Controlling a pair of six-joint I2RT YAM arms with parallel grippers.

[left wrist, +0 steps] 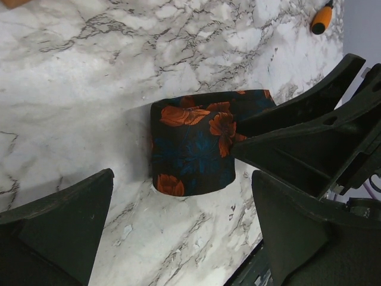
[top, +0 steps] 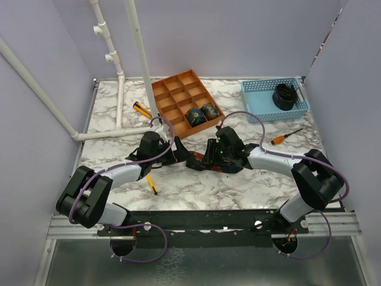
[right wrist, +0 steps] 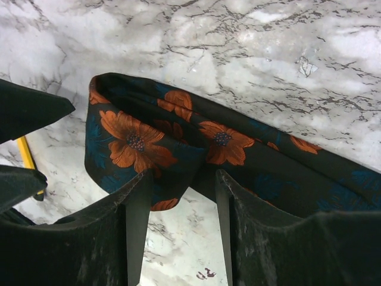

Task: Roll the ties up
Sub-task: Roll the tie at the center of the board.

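A dark tie (top: 198,161) with orange flowers and blue leaves lies on the marble table between my two grippers. In the left wrist view its end (left wrist: 190,143) stands folded into a loose loop. My left gripper (left wrist: 181,229) is wide open and empty, with the loop just beyond its fingertips. My right gripper (right wrist: 183,190) is closed partway on the folded end of the tie (right wrist: 137,140). The rest of the strip trails off to the right (right wrist: 309,173). The right fingers (left wrist: 286,149) touch the loop's right side. Two rolled ties (top: 201,113) sit in the orange tray (top: 172,95).
A blue basket (top: 262,98) at the back right holds a black coil (top: 284,95). An orange screwdriver (top: 284,137) lies right of the arms, another (top: 141,109) lies left of the tray, and a yellow one (top: 152,183) lies near the left arm. White pipes (top: 113,59) stand at the back left.
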